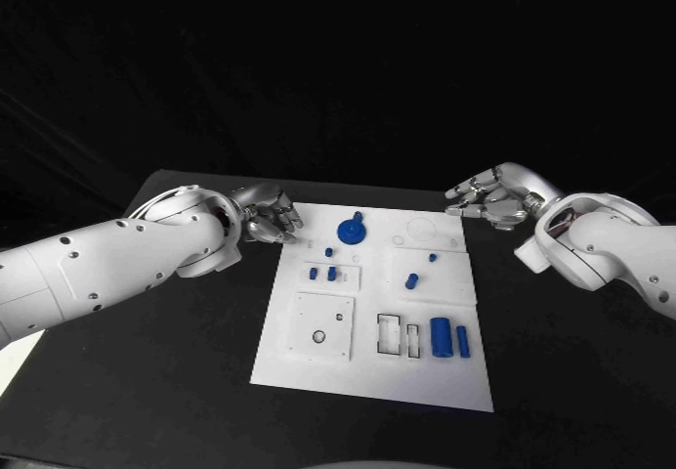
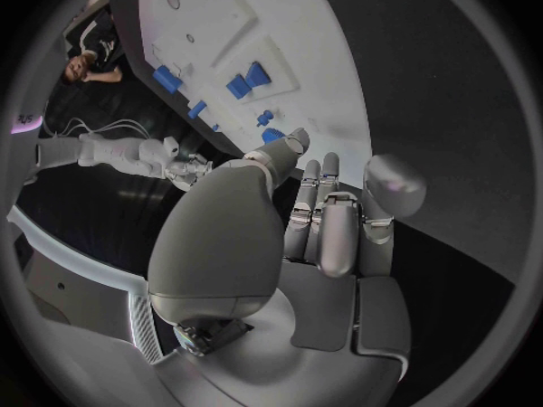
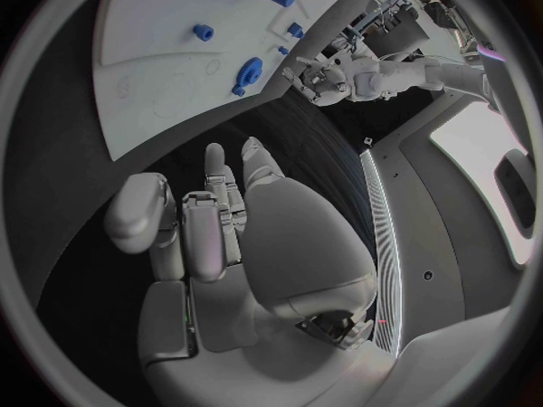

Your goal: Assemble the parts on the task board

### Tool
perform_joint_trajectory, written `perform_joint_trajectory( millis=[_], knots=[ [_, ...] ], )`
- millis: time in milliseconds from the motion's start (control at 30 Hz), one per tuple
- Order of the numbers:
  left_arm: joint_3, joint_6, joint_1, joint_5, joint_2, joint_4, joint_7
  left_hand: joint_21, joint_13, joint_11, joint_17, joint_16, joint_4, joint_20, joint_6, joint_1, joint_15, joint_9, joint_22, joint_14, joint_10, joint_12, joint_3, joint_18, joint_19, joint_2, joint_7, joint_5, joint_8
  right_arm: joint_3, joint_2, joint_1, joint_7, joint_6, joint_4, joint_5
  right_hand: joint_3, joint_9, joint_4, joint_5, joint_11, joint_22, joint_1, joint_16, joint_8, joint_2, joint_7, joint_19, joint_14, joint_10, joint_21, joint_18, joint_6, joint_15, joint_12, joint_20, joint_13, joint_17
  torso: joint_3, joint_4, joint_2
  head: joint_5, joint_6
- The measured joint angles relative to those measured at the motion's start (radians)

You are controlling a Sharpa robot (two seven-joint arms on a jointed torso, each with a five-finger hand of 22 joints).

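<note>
The white task board [image 1: 373, 366] lies in the middle of the black table. On it are a round blue disc part [image 1: 353, 231], small blue pegs [image 1: 331, 275] on a raised block, two more pegs [image 1: 411, 282] to their right, and two blue cylinders [image 1: 441, 337] near the right edge. My left hand [image 1: 268, 217] hovers by the board's far left corner and holds nothing. My right hand [image 1: 490, 197] hangs off the far right corner, also holding nothing. The left wrist view shows the left hand's fingers [image 2: 322, 226] loosely extended towards the board [image 2: 238, 27]. In the right wrist view, fingers [image 3: 215, 226] point at the board [image 3: 158, 72].
Rectangular recesses [image 1: 396, 335] and a square plate with a hole [image 1: 321, 327] sit on the board's near half. Bare black table [image 1: 169, 391] surrounds the board on all sides.
</note>
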Motion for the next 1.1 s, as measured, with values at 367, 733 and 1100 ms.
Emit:
perform_joint_trajectory(
  millis=[367, 733, 1100],
  knots=[
    [-0.012, -0.089, -0.01, 0.788, -0.094, 0.112, 0.311, -0.366, 0.029, -0.004, -0.31, -0.18, 0.029, 0.004, 0.039, -0.049, -0.001, -0.005, -0.325, -0.091, 0.056, 0.083, -0.022, 0.04, -0.144, 0.019, 0.015, 0.007, 0.016, 0.0, 0.005, -0.038, -0.111, 0.066, 0.08, -0.463, 0.11, -0.002, -0.044, -0.027, -0.011, -0.017, 0.06, -0.031, 0.001, -0.044, -0.025, 0.0, 0.002, 0.033, -0.01, 0.0, 0.07, 0.002, -0.158, 0.0, -0.219, -0.009, -0.0039, -0.0011, 0.0, -0.088, 0.025],
    [-0.017, -0.089, -0.031, 1.225, -0.125, 0.165, 0.456, -0.411, 0.034, -0.003, -0.373, -0.217, 0.025, 0.007, 0.035, -0.055, 0.002, -0.005, -0.359, -0.12, 0.047, 0.097, -0.042, 0.04, -0.164, 0.023, 0.018, 0.007, 0.016, 0.0, 0.014, -0.061, -0.205, 0.138, 0.146, -0.785, 0.208, -0.008, -0.033, -0.046, -0.018, -0.037, 0.027, -0.056, -0.008, -0.098, -0.037, 0.006, 0.002, 0.04, -0.024, 0.0, 0.088, -0.017, -0.203, -0.013, -0.32, -0.048, -0.0091, 0.0013, -0.003, -0.107, 0.033],
    [-0.018, -0.095, -0.034, 1.304, -0.132, 0.168, 0.494, -0.411, 0.035, -0.003, -0.375, -0.217, 0.021, 0.007, 0.031, -0.055, 0.002, -0.006, -0.361, -0.12, 0.04, 0.102, -0.046, 0.039, -0.164, 0.023, 0.015, 0.007, 0.016, 0.0, 0.014, -0.069, -0.244, 0.165, 0.182, -0.886, 0.276, -0.008, -0.03, -0.046, -0.018, -0.042, 0.013, -0.056, -0.008, -0.119, -0.037, 0.006, 0.002, 0.051, -0.028, 0.0, 0.088, -0.017, -0.207, -0.013, -0.364, -0.056, -0.0079, 0.0011, -0.002, -0.103, 0.034]
  ],
)
